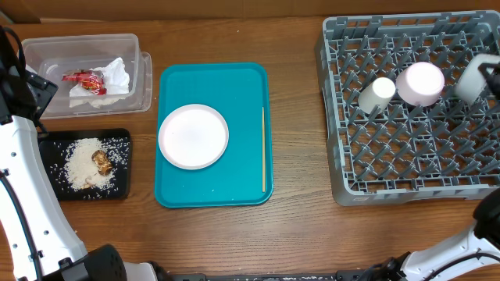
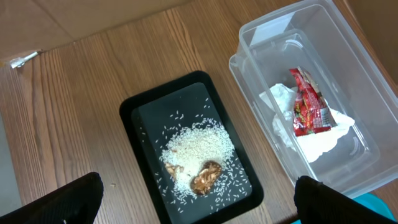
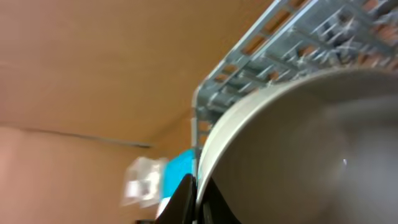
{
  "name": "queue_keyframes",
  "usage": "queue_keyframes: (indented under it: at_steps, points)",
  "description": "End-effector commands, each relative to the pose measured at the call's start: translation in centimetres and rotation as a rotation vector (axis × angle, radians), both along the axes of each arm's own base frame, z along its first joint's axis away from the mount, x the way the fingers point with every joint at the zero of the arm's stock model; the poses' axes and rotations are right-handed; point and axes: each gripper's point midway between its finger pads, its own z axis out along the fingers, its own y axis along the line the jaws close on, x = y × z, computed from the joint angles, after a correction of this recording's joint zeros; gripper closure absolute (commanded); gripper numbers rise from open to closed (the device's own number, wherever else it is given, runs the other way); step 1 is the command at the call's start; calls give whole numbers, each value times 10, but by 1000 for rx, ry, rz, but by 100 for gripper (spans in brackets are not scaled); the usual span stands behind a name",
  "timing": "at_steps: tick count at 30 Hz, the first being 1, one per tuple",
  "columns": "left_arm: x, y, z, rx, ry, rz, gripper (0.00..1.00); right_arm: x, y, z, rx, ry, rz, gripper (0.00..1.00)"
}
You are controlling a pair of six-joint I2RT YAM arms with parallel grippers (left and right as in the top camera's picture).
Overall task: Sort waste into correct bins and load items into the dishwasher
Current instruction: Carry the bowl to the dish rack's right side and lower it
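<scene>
My right gripper (image 3: 198,190) is shut on the rim of a white cup (image 3: 298,143), holding it over the right side of the grey dish rack (image 1: 406,168). The cup (image 1: 471,82) stands near a white bowl (image 1: 420,83) and a small cup (image 1: 376,95) in the rack. A small plate (image 1: 193,136) and a thin wooden stick (image 1: 263,148) lie on the teal tray (image 1: 176,191). My left gripper (image 2: 199,205) is open above the black tray (image 2: 140,118), which holds rice (image 2: 199,146) and brown bits (image 2: 206,176). The clear tub (image 2: 261,37) holds the napkin (image 2: 317,140) and red wrapper (image 2: 308,106).
The clear tub (image 1: 47,47) and black tray (image 1: 51,140) sit at the table's left, close to my left arm (image 1: 23,195). Bare wood lies between the teal tray and the rack. A small scrap (image 2: 23,59) lies on the wood beyond the black tray.
</scene>
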Motion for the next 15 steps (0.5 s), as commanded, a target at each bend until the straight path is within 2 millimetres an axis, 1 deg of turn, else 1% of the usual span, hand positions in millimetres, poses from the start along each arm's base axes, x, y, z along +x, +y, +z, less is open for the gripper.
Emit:
queue_keyframes:
  at_steps: [1, 5, 8, 12, 14, 15]
  points:
    - [1, 0, -2, -7, -5, 10, 0, -11, 15, 1, 190, -138, 101, 96]
    - [1, 0, -2, -7, -5, 10, 0, -10, 13, -9, 224, -86, 82, 95]
    - [1, 0, -2, -7, -5, 10, 0, -10, 10, -22, 216, 4, 38, 94]
    - [1, 0, -2, -7, -4, 10, 0, -14, 5, -48, 167, 142, -25, 94]
    - [1, 0, -2, -7, -5, 10, 0, -17, 3, -56, 151, 190, -44, 94]
    - [1, 0, -2, -7, -5, 10, 0, -17, 3, -57, 152, 195, -45, 94]
